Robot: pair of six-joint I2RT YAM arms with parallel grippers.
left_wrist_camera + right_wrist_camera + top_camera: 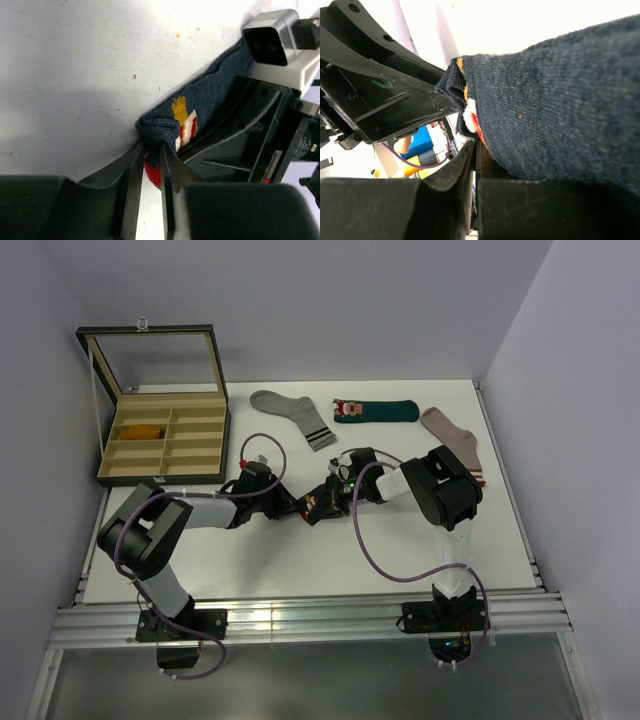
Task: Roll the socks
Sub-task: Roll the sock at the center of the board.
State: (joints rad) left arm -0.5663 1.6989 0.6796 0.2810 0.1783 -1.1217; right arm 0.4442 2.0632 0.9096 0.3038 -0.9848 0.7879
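Near the middle of the table [300, 560], the navy sock [215, 90] lies between the two arms, and the left end effector [150, 150] is clamped on its folded end, with cloth pinched between the fingers. The right end effector [474, 150] is pressed together on an edge of the same sock from the opposite side. The dark teal sock [378, 411] lies flat towards the far edge, and the mustard-orange sock [140, 431] sits in a left compartment of the open box [160, 476].
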